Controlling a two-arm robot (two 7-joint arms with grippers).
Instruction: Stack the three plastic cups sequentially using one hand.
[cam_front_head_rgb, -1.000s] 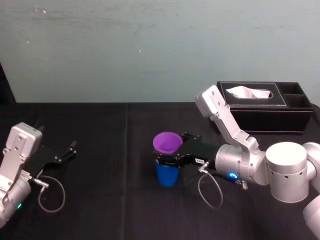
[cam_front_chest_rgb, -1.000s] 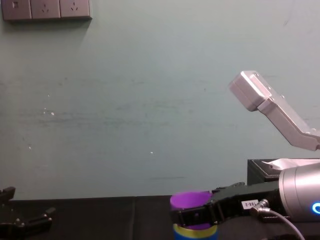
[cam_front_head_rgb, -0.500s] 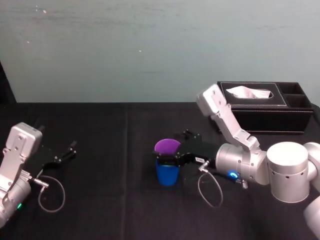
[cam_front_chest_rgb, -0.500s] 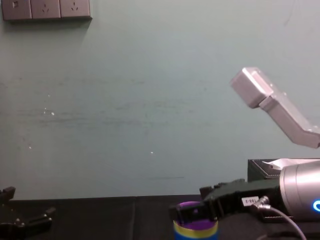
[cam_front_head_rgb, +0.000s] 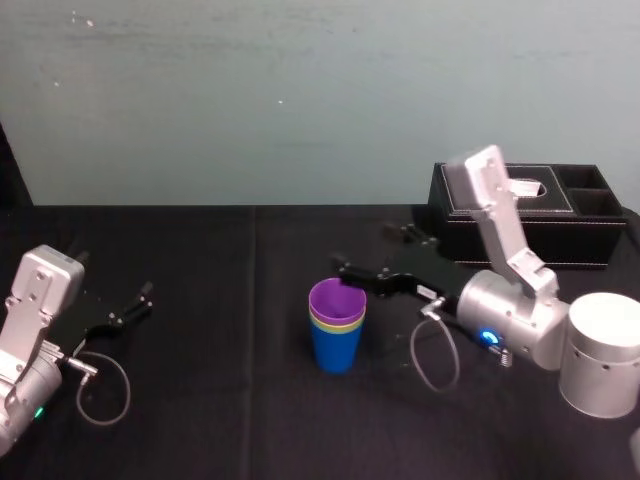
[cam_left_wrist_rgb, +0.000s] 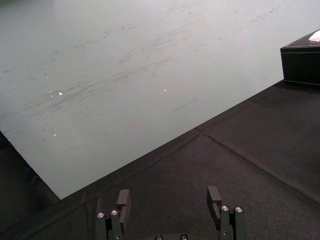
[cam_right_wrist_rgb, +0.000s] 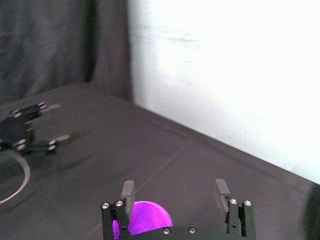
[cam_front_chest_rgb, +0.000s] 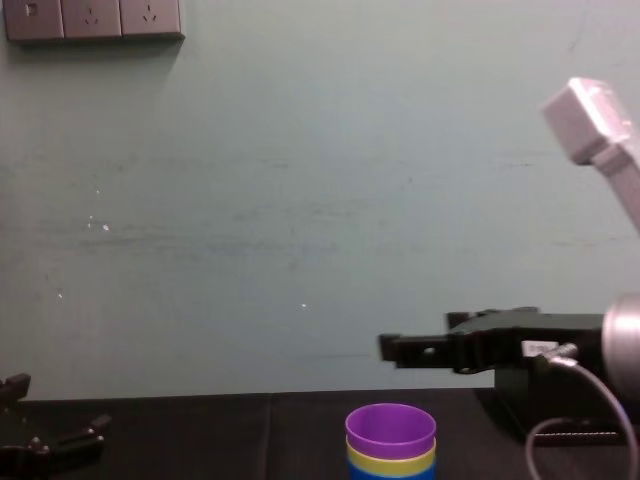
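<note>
Seating is finished: the purple cup (cam_front_head_rgb: 337, 299) is sunk into the yellow-green cup (cam_front_head_rgb: 337, 322) and blue cup (cam_front_head_rgb: 335, 350) at centre frame. The right gripper (cam_front_head_rgb: 362, 250) is drawn back upper right, fingers spread, so stacking is judged complete. The left gripper (cam_left_wrist_rgb: 168, 191) is parked lower left, spread.

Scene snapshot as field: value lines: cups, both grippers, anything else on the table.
stack: purple plastic cup nested in yellow-green plastic cup, that nested in blue plastic cup; upright on the black tablecloth
right gripper: open, empty, higher than the stack's rim, apart from it, on its right
left gripper: open, empty, parked low at the table's left
other: black tissue box at far right, apart from the stack
task state: all three cups stacked
</note>
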